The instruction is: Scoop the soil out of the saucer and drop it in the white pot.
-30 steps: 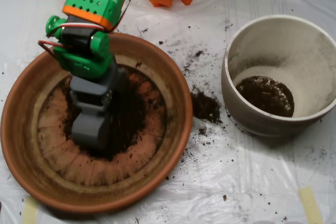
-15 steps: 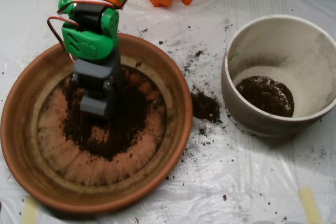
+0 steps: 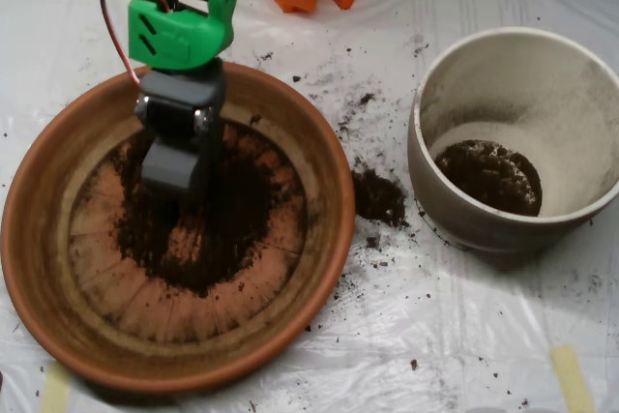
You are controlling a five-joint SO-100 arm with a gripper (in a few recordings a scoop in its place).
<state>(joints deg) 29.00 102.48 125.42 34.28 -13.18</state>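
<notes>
Soil [image 3: 208,229] patch round, saucer [image 3: 319,157] centre; pincer [image 3: 172,176] above, state unclear.

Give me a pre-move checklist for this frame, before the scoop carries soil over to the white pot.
1. Scoop over the saucer: ok.
2. Soil left on the saucer's base: ok, a dark patch remains.
3. Load inside the scoop: cannot tell.
4. White pot upright, mouth open, some soil at its bottom: ok.
5. Sheet between saucer and pot clean: not ok, a spilled clump lies there with scattered crumbs.
6. Nothing standing between saucer and pot: ok.
</notes>
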